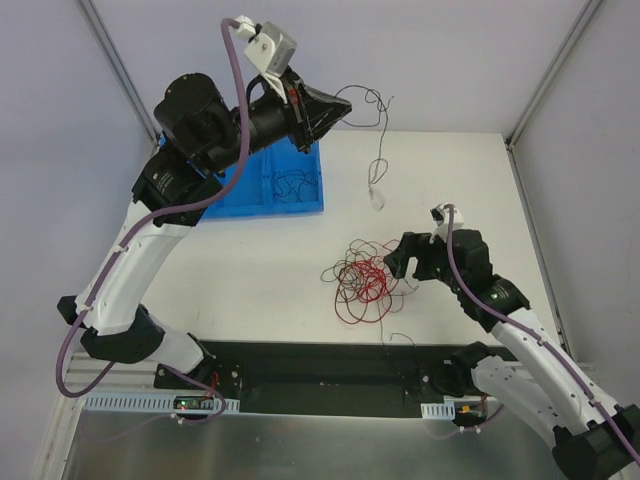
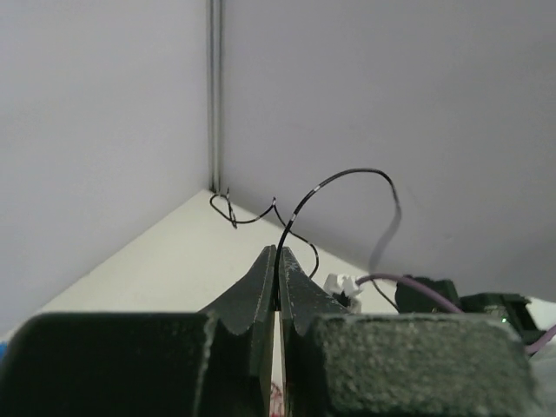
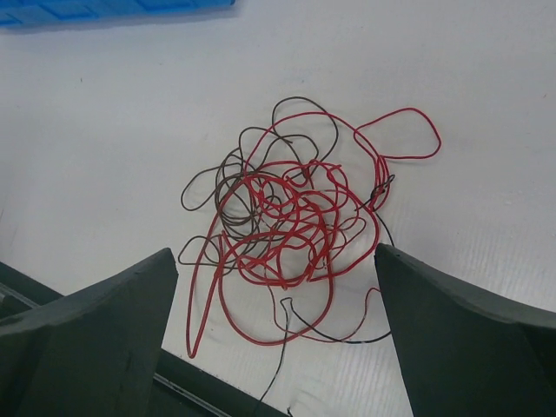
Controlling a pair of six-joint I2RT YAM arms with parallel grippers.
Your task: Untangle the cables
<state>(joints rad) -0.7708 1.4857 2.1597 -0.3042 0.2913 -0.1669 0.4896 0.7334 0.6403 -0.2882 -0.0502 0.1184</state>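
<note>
My left claw point(image 1: 340, 105) is raised high over the far end of the surface point(image 1: 450, 170), above the right corner of the blue tray point(image 1: 250, 195). It is clenched on one black wire point(image 1: 378, 150). In my left wrist view the two jaws are pressed together with that wire point(image 2: 343, 173) pinched at their tips point(image 2: 277, 269), arching up and over to the right. From the claw the wire curls out and drops to a small white plug point(image 1: 377, 199) at its lower end. I cannot tell whether the plug touches the surface.

A few thin dark strands point(image 1: 292, 184) lie inside the tray.

The tangle point(image 1: 365, 275) of red and black cables lies on the surface near the middle, toward my right arm. My right claw point(image 1: 393, 264) is low, just beside its right edge, and released. In the right wrist view my fingers point(image 3: 104, 321) are spread wide with the tangle point(image 3: 287, 221) between and beyond them, gripping nothing.
</note>
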